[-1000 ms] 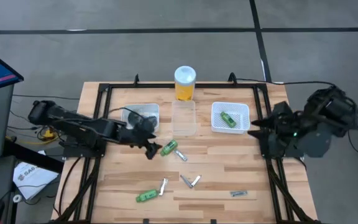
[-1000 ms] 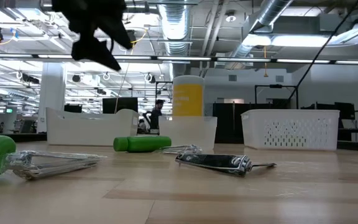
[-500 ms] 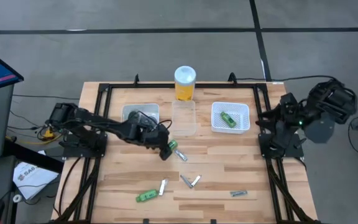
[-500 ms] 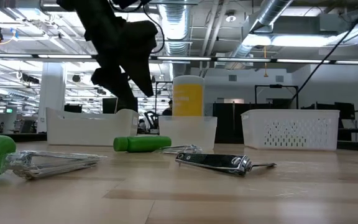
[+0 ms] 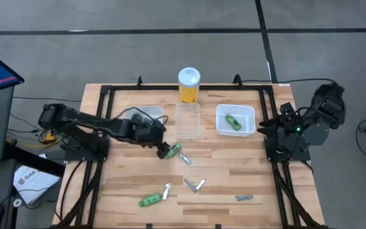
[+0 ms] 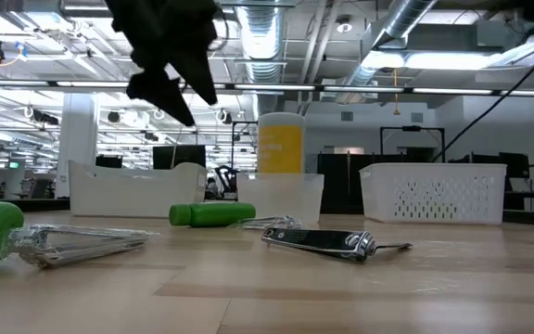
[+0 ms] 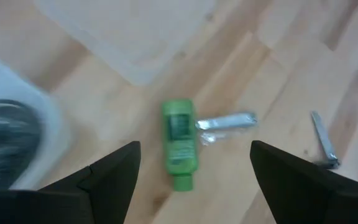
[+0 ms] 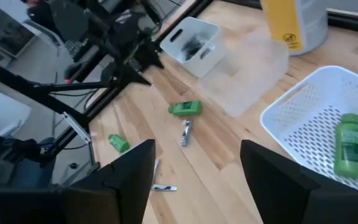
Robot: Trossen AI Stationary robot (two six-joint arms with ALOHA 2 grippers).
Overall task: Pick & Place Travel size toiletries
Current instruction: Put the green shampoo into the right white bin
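While reaching across the table, left hand fingers apart above green bottle, right hand parked apart.

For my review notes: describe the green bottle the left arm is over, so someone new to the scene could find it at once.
Start at the tall yellow cylinder at the table's far edge, then the clear tray in front of it. Just off that tray's near-left corner lies the green bottle, under the left gripper, its jaws open. Like the other loose green bottle, it lies beside a silvery object.
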